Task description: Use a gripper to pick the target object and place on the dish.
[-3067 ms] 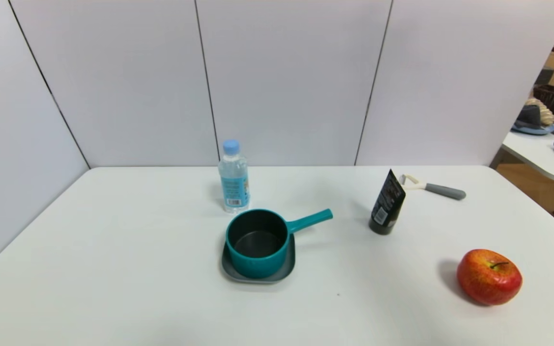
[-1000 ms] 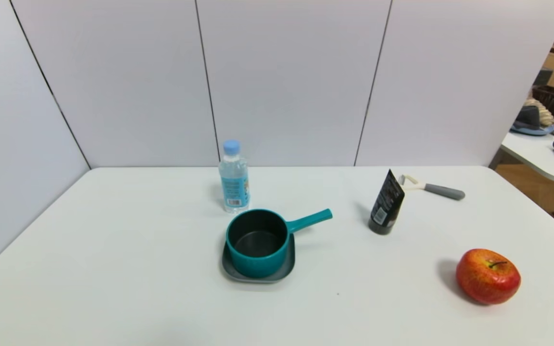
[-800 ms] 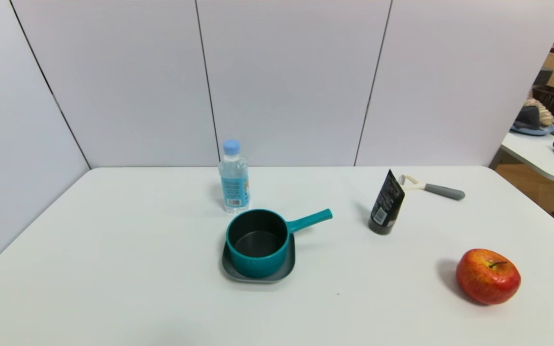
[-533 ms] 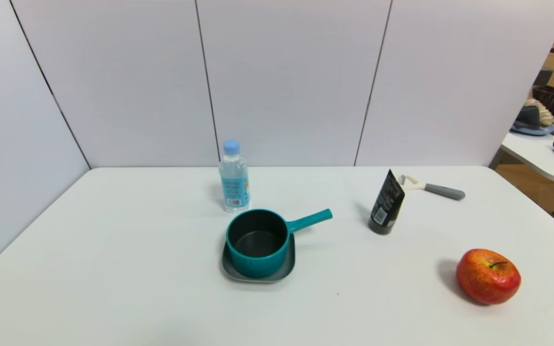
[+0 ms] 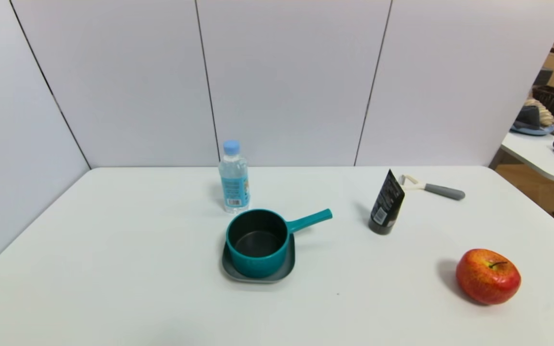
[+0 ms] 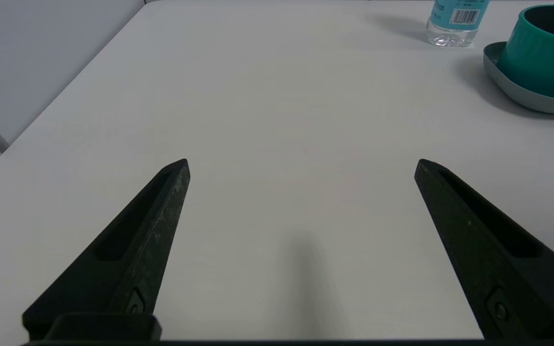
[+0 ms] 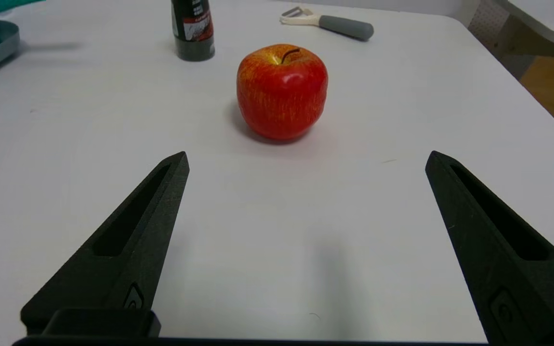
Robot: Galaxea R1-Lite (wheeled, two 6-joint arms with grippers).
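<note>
Head view unchanged, saucepan point(image 5: 258, 242) on dish point(image 5: 231, 269), both tools spread, idle.

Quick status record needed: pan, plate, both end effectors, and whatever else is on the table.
pan: teal saucepan sits upright on the plate, handle toward the robot's right
plate: grey square plate, under the saucepan
left end effector: open, over bare table, holds nothing
right end effector: open, apple ahead of it, holds nothing
other items: water bottle, black tube, peeler, red apple

Teal saucepan point(image 5: 258, 242), grey dish point(image 5: 282, 273), red-yellow streaked apple point(image 5: 488, 276), white table point(image 5: 113, 250).
</note>
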